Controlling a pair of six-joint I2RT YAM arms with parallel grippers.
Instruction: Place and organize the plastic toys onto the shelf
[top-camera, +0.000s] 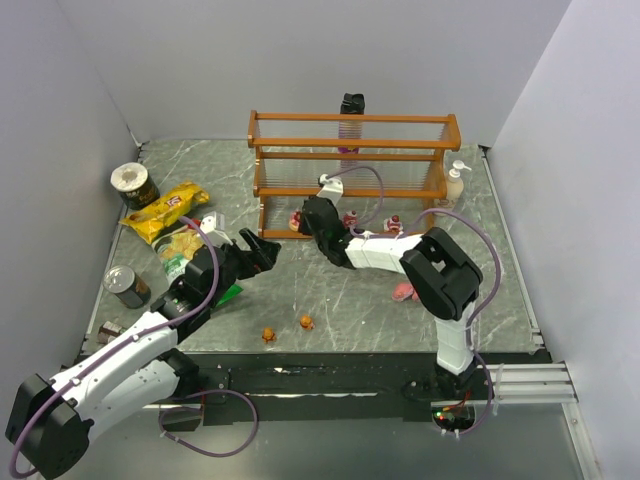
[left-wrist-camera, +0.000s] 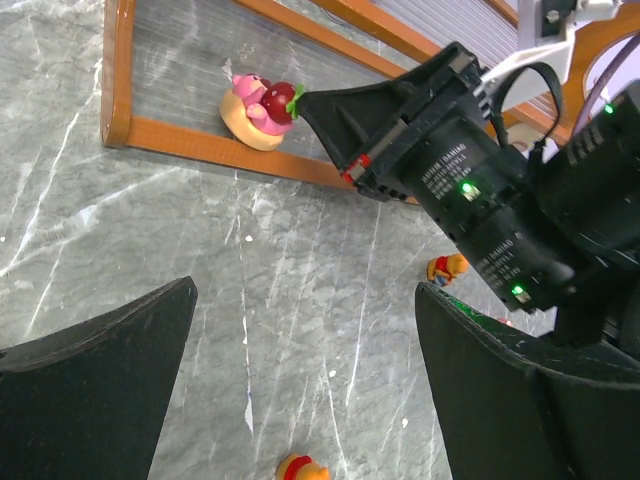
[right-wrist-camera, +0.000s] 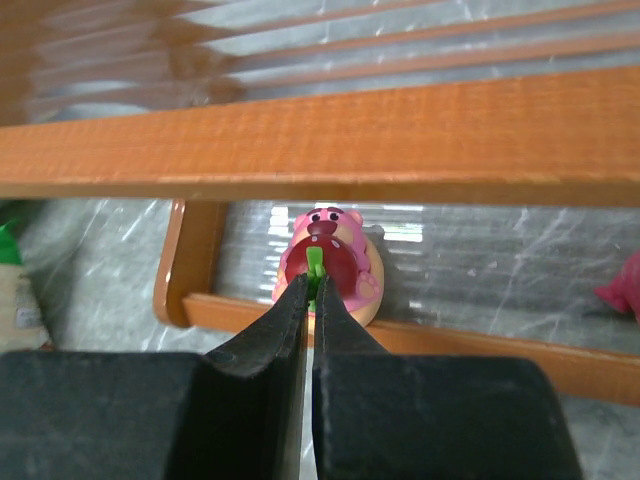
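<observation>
My right gripper (right-wrist-camera: 310, 292) is squeezed almost fully shut on the little green bit of a pink toy (right-wrist-camera: 330, 240). The toy sits on the bottom level of the shelf (right-wrist-camera: 400, 140), at the shelf's left end, partly over its low front bar. My left gripper (left-wrist-camera: 305, 290) is wide open and holds nothing. It hangs over the table (top-camera: 350, 290) in front of the shelf, near my right arm.

Two orange toys (top-camera: 269, 335) lie on the table well in front of the shelf. Another pink one (top-camera: 404, 292) lies in front of the shelf's right half.

I think the toy is about where it should go, so letting go comes next. If I pull back before I open, the toy could slide over the front bar and fall off the shelf. If I lift too high, my gripper could bump the shelf's next level. If I open too fast, the toy could tip over. My two arms are close together, so they could also bump.
</observation>
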